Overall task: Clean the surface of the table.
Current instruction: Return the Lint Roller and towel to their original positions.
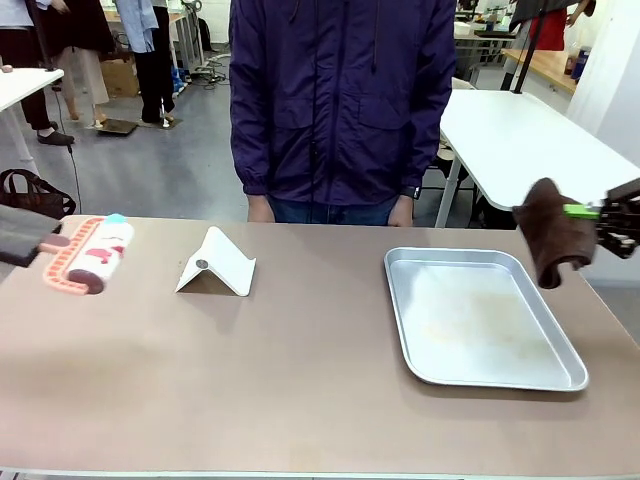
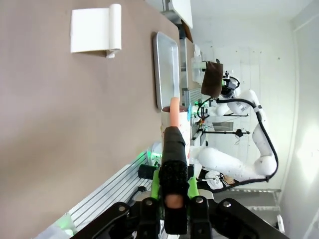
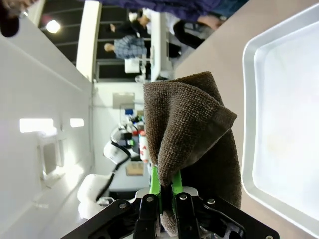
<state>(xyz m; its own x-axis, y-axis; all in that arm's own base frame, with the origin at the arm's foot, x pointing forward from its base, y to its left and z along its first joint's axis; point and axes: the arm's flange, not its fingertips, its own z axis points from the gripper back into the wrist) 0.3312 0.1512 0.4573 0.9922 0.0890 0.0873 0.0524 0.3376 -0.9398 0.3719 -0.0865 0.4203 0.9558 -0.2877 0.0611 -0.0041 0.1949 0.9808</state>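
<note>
The taupe-brown table (image 1: 300, 370) spreads across the front view. At its far left edge, a pink-and-white lint roller (image 1: 92, 256) hovers well above the top; its dark handle (image 1: 22, 236) runs off the picture's left. In the left wrist view my left gripper (image 2: 174, 188) is shut on that black handle (image 2: 174, 159), the table (image 2: 75, 129) beside it. My right gripper (image 1: 588, 212) hangs above the table's right edge, shut on a folded brown cloth (image 1: 555, 235). The right wrist view shows the cloth (image 3: 189, 134) pinched between the green pads (image 3: 155, 183).
A shallow silver tray (image 1: 548, 378) lies on the right half of the table, just left of the cloth. A white folded stand (image 1: 222, 262) sits left of centre. A person in a purple jacket (image 1: 340, 100) stands at the far edge, hands at the sides.
</note>
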